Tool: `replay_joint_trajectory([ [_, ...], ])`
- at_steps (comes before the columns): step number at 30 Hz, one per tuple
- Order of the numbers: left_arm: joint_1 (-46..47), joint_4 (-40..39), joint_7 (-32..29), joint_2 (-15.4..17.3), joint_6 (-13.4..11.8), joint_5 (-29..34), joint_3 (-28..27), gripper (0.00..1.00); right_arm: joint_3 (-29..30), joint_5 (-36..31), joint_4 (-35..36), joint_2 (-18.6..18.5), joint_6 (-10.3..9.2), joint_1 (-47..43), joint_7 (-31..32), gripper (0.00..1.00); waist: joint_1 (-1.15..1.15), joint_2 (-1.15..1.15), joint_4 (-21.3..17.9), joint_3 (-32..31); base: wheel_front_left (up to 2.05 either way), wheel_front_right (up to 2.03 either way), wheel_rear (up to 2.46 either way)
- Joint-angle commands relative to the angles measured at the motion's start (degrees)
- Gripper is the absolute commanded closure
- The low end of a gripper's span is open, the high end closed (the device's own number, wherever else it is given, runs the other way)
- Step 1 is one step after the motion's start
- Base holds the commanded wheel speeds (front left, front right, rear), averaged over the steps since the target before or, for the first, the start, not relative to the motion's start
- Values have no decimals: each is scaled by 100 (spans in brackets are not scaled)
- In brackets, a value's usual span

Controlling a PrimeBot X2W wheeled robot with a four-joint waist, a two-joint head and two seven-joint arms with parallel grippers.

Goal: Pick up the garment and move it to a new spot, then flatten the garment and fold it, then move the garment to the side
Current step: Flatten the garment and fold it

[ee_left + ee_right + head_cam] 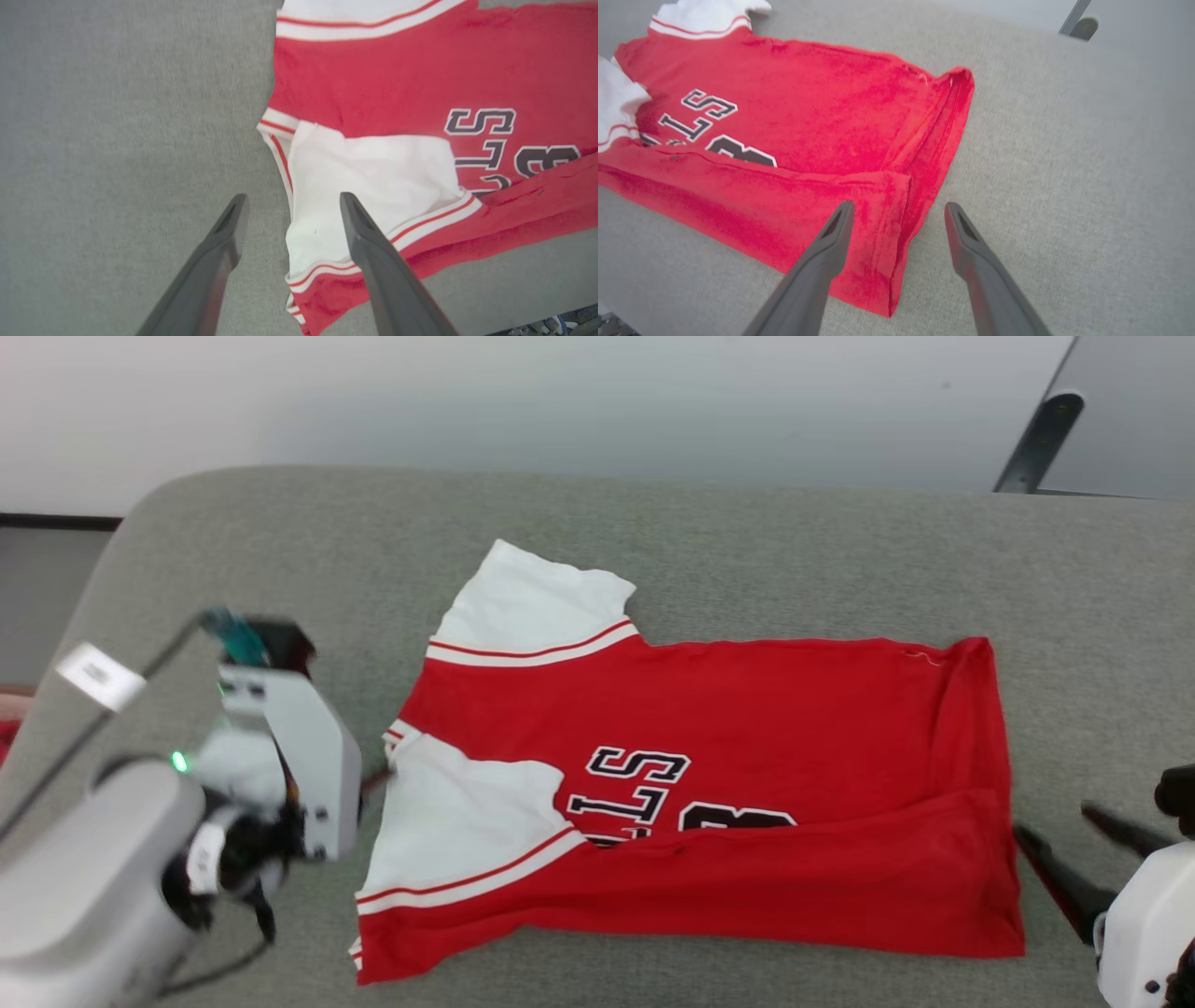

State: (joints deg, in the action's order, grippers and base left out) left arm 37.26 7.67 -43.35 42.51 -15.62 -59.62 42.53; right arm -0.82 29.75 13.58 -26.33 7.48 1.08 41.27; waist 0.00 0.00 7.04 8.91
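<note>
Dark left end effector [293,196] and right end effector [899,204] gape, empty.

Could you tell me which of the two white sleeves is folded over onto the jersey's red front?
The nearer sleeve, by the left gripper: it lies over the lettering, while the far sleeve spreads flat on the grey cushion.

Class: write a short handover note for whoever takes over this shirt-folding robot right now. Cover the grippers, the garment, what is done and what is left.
Left gripper: open, empty, over the collar end of the garment.
Right gripper: open, empty, at its hem end.
Garment: flat on the grey cushion, near long edge folded over the lettering.
Done: laid out, first fold.
Left: probably fold the far side, fold again, move aside.
</note>
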Motion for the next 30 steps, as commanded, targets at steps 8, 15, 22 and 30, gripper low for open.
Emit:
replay_joint_trajectory([
  [8, 743, 184, 1356, -75, 537, 528, -427, 0, -193, -1348, 135, 34, 0, 181, -3213, 0, 0, 0, -512, 271, 0, 0, 0],
  [15, 1286, 859, 2664, -393, 1007, 756, -795, 0, -68, -2487, -252, 751, 0, 341, -5355, 0, 0, 0, -951, 657, 0, 0, 0],
  [22, 1886, 1669, 2687, -537, 1358, 781, -782, 0, -75, -2731, -320, 1156, -1, 528, -5636, 0, 0, 0, -1304, 1116, 0, 0, 0],
  [30, 2917, 2927, 1175, -455, 1746, 720, -458, 0, -178, -2693, 6, 1321, -1, 749, -5649, 0, 0, 0, -1734, 1755, 0, 0, 0],
])
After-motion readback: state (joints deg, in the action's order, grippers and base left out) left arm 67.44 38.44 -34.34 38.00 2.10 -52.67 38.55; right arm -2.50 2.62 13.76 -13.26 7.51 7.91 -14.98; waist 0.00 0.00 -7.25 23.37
